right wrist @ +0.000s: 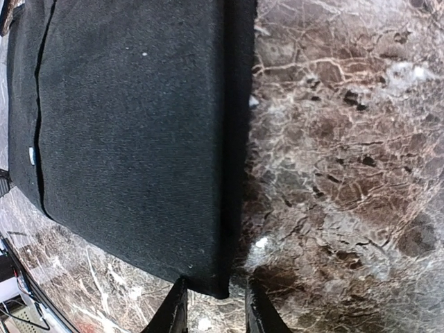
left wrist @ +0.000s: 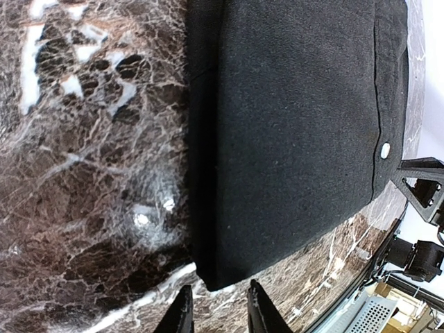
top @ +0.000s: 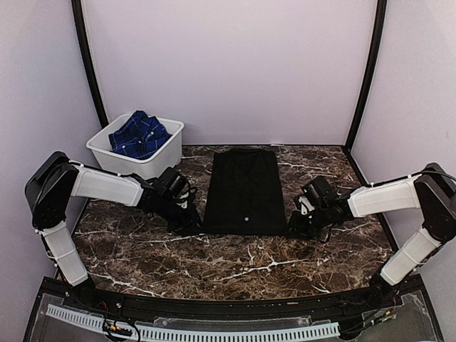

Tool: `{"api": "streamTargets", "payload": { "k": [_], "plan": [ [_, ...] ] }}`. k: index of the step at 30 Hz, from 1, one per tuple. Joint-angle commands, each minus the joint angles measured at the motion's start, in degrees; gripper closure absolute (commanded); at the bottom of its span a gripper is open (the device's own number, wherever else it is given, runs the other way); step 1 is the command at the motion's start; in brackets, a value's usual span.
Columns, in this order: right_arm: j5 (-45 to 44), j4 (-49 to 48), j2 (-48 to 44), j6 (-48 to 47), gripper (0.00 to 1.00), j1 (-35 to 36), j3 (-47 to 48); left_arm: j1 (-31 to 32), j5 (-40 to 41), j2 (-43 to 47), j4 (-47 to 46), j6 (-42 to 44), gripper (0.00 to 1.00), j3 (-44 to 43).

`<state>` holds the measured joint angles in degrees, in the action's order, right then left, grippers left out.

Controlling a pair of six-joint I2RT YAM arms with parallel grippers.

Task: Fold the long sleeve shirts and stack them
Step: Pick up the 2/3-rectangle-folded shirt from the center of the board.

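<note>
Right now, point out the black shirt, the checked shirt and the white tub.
black shirt [top: 245,192], top view, its middle
checked shirt [top: 139,135], top view, bunched cloth
white tub [top: 165,151], top view, side wall

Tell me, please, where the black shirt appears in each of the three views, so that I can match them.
Top external: the black shirt lies flat in the middle of the table.
Left wrist: the shirt fills the upper right, a corner at the bottom.
Right wrist: the shirt fills the upper left, a corner at the bottom.
Shared landmark: the white button near its near hem.
</note>
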<state>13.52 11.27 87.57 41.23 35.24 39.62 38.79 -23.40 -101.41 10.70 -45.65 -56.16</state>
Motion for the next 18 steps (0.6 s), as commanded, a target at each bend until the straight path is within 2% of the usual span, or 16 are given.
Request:
{"api": "streamTargets", "payload": {
  "k": [1, 18],
  "plan": [
    [0.45, -2.55, 1.05, 1.12, 0.74, 0.70, -1.06, 0.12, -0.85, -0.62, -1.07, -0.02, 0.75, 1.57],
    [0.94, -4.57, 1.90, 2.05, 0.79, 0.79, -1.91, 0.32, -1.25, -2.60, -3.00, -1.29, 0.78, 1.80]
  ]
}}
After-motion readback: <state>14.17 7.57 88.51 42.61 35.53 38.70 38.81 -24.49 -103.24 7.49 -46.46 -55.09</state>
